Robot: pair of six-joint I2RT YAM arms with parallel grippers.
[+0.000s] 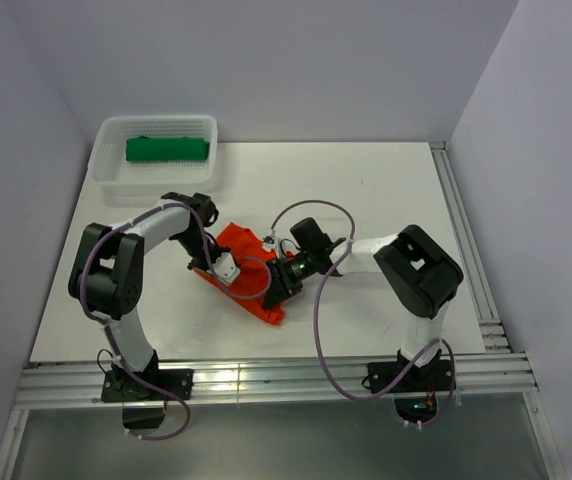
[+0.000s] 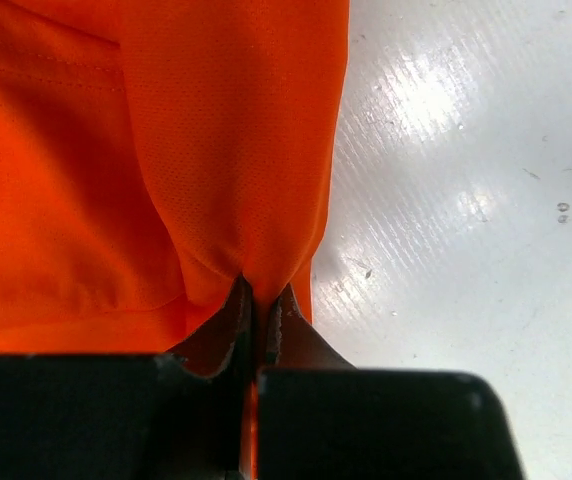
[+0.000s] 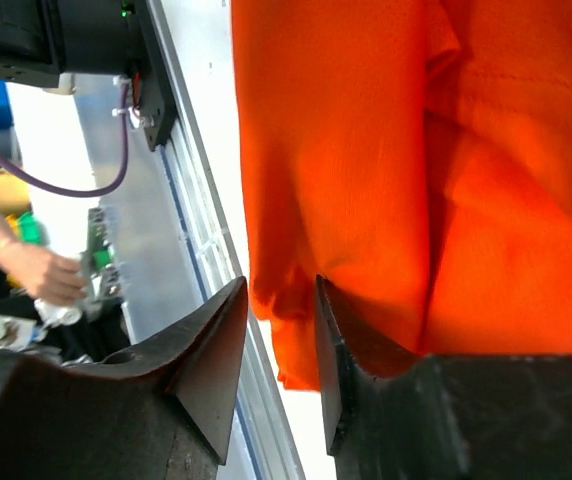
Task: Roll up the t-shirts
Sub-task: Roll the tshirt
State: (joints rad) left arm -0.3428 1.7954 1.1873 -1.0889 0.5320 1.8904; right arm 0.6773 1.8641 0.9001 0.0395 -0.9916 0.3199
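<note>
**A:** How far along was the task, starting from the left?

**B:** The green t-shirt (image 1: 166, 149) was already a tight roll. It lay inside the white basket (image 1: 106, 175), well apart from the left gripper (image 1: 231, 272), beyond it and to its left. I judged this half as done.

**A:** And the orange one?

**B:** The orange t-shirt (image 1: 241, 240) lay on the surface (image 1: 386, 200), directly under and between both grippers. It looked like a long, wrinkled band and not yet a roll. So I judged this half as only begun: the rolling itself was left, and perhaps also putting it in the basket.

**A:** What did the left gripper do?

**B:** In its wrist view the left gripper (image 2: 256, 300) had its fingers pressed together on a fold of the orange t-shirt (image 2: 166, 150). The cloth spread away from the tips, and to the right of them was bare surface.

**A:** And the right one?

**B:** The right gripper (image 1: 284, 275) was just beside the left one. In its wrist view the right gripper (image 3: 281, 290) had its fingers apart with a clear gap. The edge of the orange t-shirt (image 3: 416, 150) showed in that gap, but it was not clamped. It held nothing.

**A:** Was there any brand, label or writing?

**B:** I could read none. Both t-shirts were plain, and I saw no readable print on the basket or the arms.
</note>
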